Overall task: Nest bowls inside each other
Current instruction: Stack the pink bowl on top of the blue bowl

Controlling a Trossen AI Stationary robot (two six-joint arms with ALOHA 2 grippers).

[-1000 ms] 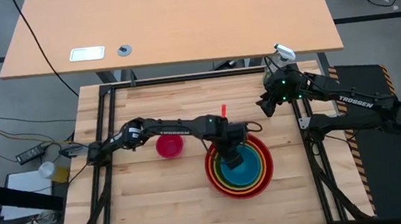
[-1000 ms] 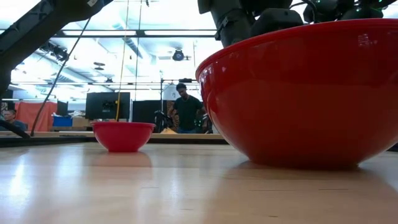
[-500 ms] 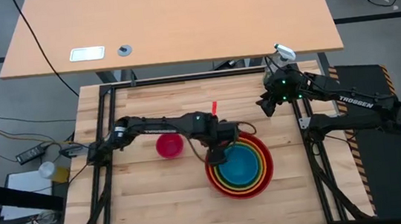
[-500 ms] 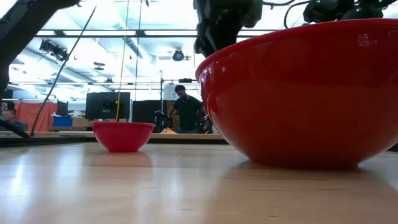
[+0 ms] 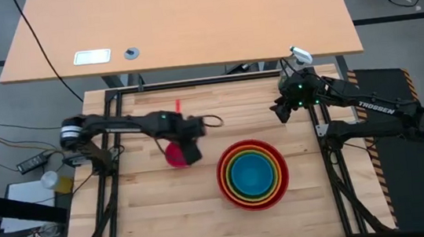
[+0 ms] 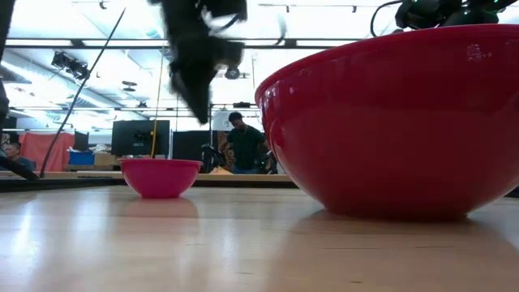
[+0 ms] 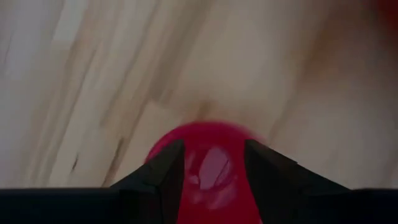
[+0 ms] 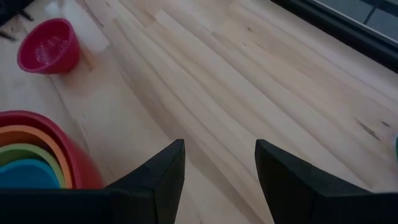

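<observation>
The red bowl (image 5: 225, 182) stands on the table right of centre. The orange bowl (image 5: 275, 173), the green bowl (image 5: 232, 166) and the blue bowl (image 5: 253, 175) sit nested inside it. To its left the small pink bowl (image 5: 172, 157) stands alone on its base. My left gripper (image 5: 188, 151) hangs open just above the pink bowl (image 7: 211, 158), one finger to each side of it in the left wrist view, and clear of it in the low view (image 6: 195, 97). At the far right my right gripper (image 5: 279, 115) waits, open.
A black metal frame (image 5: 108, 106) runs round the wooden tabletop. Bare wood (image 5: 167, 218) lies in front of the bowls. In the low view, a person (image 6: 243, 142) stands in the room behind the table.
My left gripper has left the stack of bowls and swung quickly toward the table's left, and now hangs above the pink bowl. The blue bowl stays nested in the stack. The pink bowl has not moved.
</observation>
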